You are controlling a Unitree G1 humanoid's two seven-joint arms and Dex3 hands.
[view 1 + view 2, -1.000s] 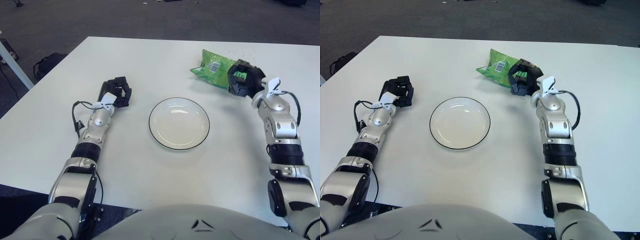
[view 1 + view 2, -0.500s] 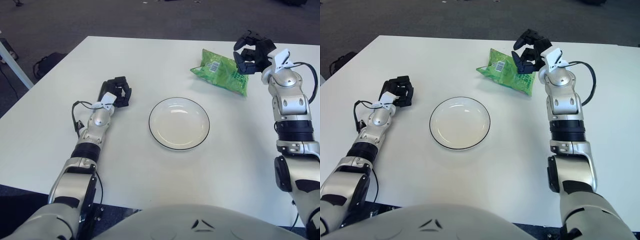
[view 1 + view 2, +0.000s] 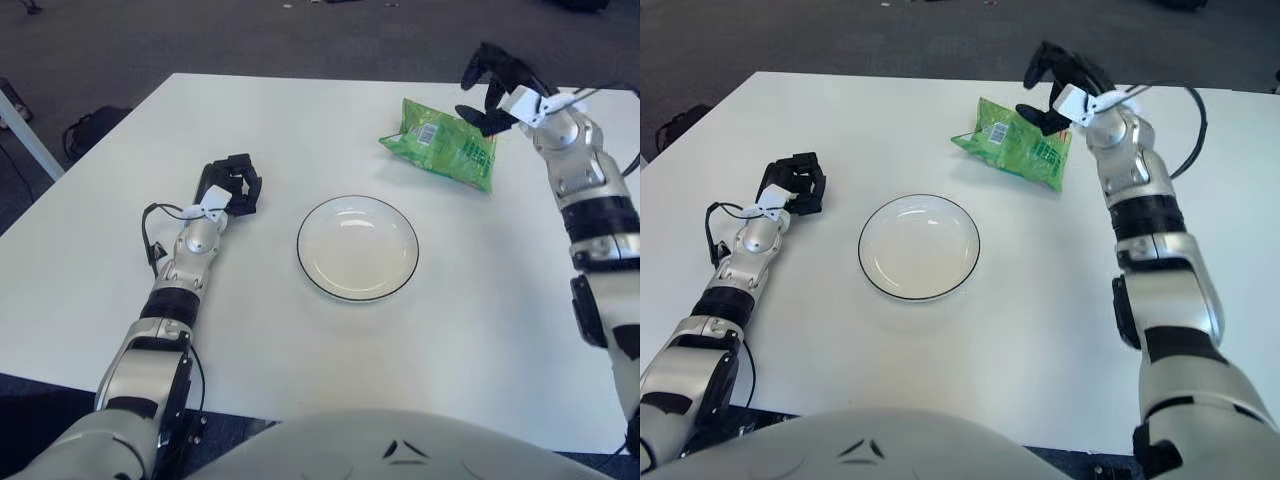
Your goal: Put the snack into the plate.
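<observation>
A green snack bag (image 3: 440, 148) lies flat on the white table (image 3: 120, 250), beyond and to the right of the plate. The white plate (image 3: 357, 247) with a dark rim holds nothing and sits mid-table. My right hand (image 3: 490, 88) is raised over the bag's far right end, fingers spread and holding nothing. To the left of the plate, my left hand (image 3: 232, 186) shows with its fingers curled and nothing in them.
The table's far edge runs just behind the bag, with dark carpet beyond it. A black bag (image 3: 92, 127) lies on the floor at the left, by a white table leg (image 3: 28, 127).
My right hand has left the snack bag, opened and risen up and away from it toward the far edge. The bag stays flat on the table. The left arm is still.
</observation>
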